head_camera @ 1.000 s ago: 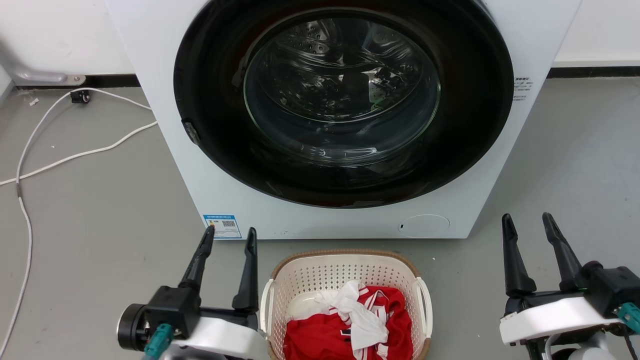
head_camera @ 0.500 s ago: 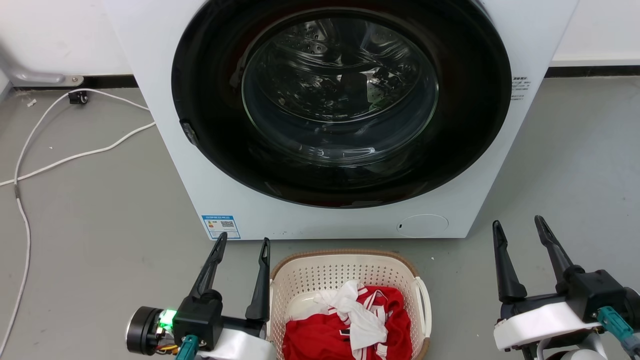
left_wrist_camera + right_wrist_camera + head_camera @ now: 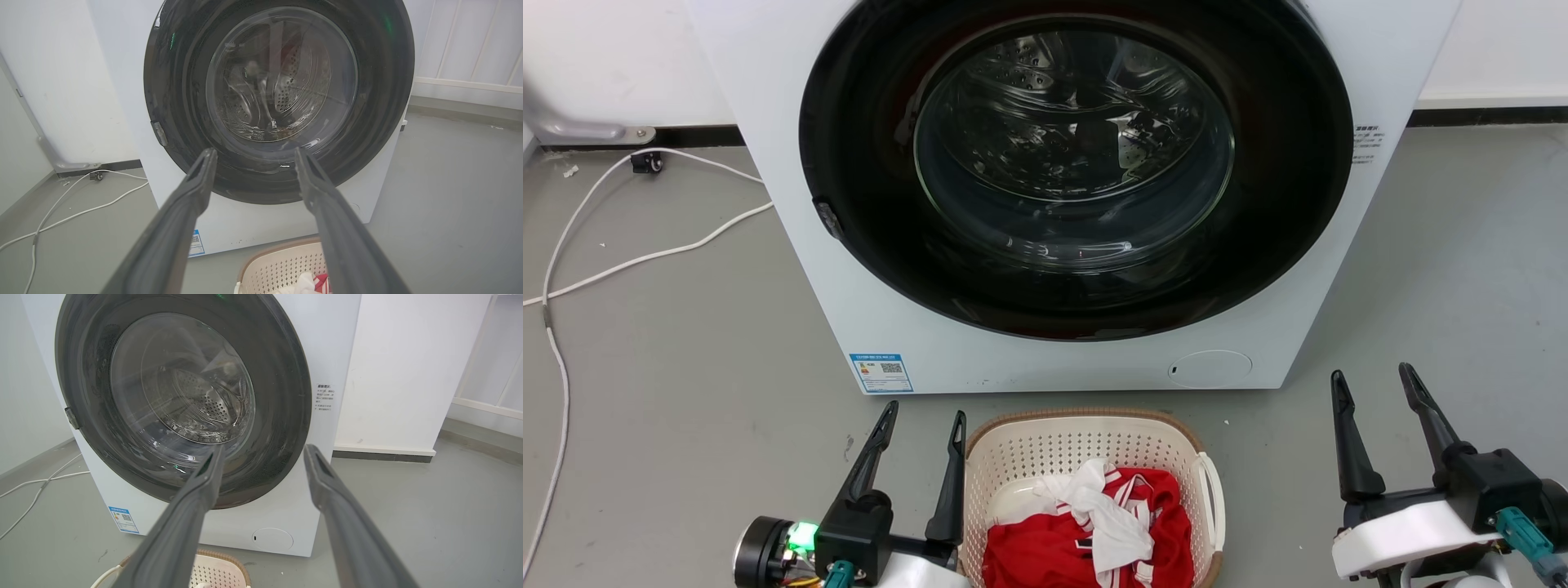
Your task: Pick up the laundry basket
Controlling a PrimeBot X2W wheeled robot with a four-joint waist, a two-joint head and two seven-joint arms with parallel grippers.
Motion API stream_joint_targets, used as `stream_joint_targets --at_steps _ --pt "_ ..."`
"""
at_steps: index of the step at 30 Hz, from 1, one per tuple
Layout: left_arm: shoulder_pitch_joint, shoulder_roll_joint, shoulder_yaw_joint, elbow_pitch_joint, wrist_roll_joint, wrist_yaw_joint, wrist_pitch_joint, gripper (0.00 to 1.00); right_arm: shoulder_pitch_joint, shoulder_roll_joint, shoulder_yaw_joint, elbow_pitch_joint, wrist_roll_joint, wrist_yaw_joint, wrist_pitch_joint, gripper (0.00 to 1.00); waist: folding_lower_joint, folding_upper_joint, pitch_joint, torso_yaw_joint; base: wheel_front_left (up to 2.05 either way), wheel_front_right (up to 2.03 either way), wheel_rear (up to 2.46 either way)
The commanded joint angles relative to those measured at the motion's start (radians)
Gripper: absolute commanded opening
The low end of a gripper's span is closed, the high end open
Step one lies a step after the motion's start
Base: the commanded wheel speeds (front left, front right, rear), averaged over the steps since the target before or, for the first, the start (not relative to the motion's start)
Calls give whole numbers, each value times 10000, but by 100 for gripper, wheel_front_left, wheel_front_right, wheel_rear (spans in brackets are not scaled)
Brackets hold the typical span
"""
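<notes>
Cream-white laundry basket (image 3: 1086,445) holds red and white clothes (image 3: 1094,531).

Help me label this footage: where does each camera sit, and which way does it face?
Head view: on the head, facing down at washing machine and laundry basket; left gripper, right gripper show.
Left wrist view: along its fingers toward the machine door.
Right wrist view: along its fingers, same door, further right.
All share the basket's rim.
</notes>
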Motion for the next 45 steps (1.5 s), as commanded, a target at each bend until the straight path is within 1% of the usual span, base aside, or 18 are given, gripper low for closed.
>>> stream_joint_targets --at_steps 1,5,11,25,30,36,39,40,45 --pt "121 -68 61 -8 223 -85 -85 100 108 16 11 0 -135 -5 -90 100 0 0 11 -4 0 0 0" --pt "134 -187 257 -44 195 -385 -91 100 84 16 -9 -23 -6 -5 -92 100 0 0 46 3 0 0 0" --pt "134 -306 424 -15 324 -596 -85 100 92 16 -44 -67 85 -3 -92 100 0 0 64 27 0 0 0" --pt "153 -477 691 20 467 -845 -85 100 63 16 -16 -43 168 -5 -92 100 0 0 135 45 0 0 0" --pt "51 -510 762 125 411 -930 -83 100 -100 16 -19 -72 174 -5 -92 100 0 0 383 22 0 0 0" --pt "-314 -526 980 383 394 -1099 -85 100 -543 15 110 18 22 -5 -92 100 0 0 1392 -111 0 0 0" --pt "-594 -495 1132 624 456 -1190 -82 100 -837 16 176 23 -101 -5 -91 100 0 0 2119 -162 0 0 0" --pt "-810 -460 1259 903 481 -1192 -83 100 -967 15 153 130 -160 -5 -90 100 0 0 2578 -158 0 0 0" --pt "-1605 -308 1592 1604 494 -1296 -83 100 -1652 18 76 608 -392 -3 -30 100 0 0 3820 -113 0 0 0"
